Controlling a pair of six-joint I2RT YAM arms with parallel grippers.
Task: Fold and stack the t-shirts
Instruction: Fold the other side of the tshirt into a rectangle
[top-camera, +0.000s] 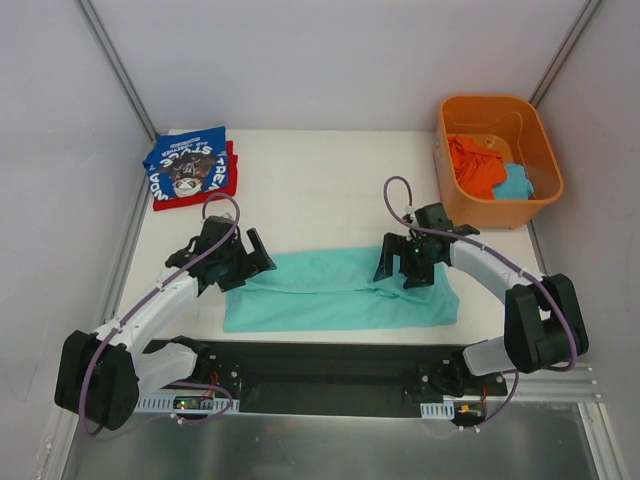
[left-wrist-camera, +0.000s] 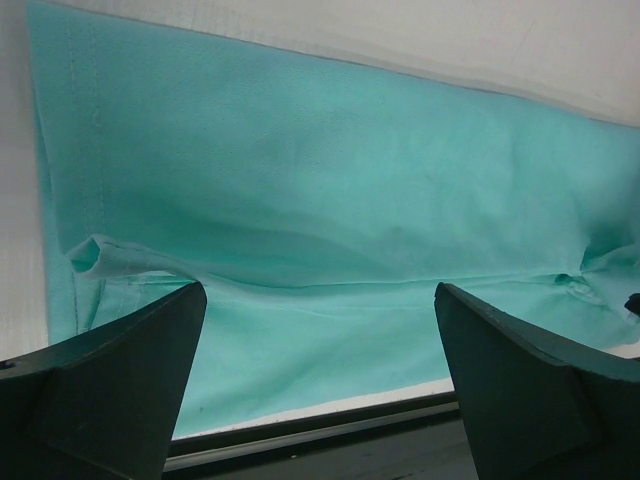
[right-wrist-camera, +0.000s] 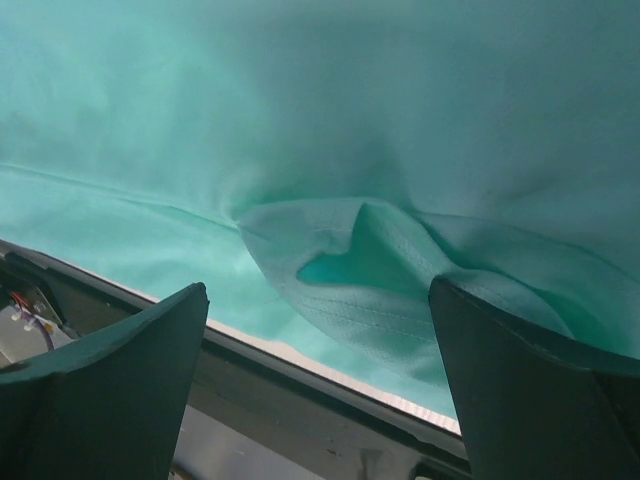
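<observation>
Top external view: we see the mint t-shirt (top-camera: 340, 290) lying low on the desk (top-camera: 320, 180), folded into a long band, probably so both ends stay reachable. Our left hand (top-camera: 256, 262) and right hand (top-camera: 405, 270) hover open there, holding nothing. Upper left, the blue t-shirt (top-camera: 188, 165) tops the red t-shirt (top-camera: 162, 201).

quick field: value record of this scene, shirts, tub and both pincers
mint-teal shirt: folded into a long band, flat along the near edge
left pincer: open above its left end, holding nothing
right pincer: open above a bunched fold near its right end, holding nothing
stack: blue printed shirt on red shirt, far left corner
orange tub: far right, orange cloth and light-blue cloth crumpled inside
</observation>
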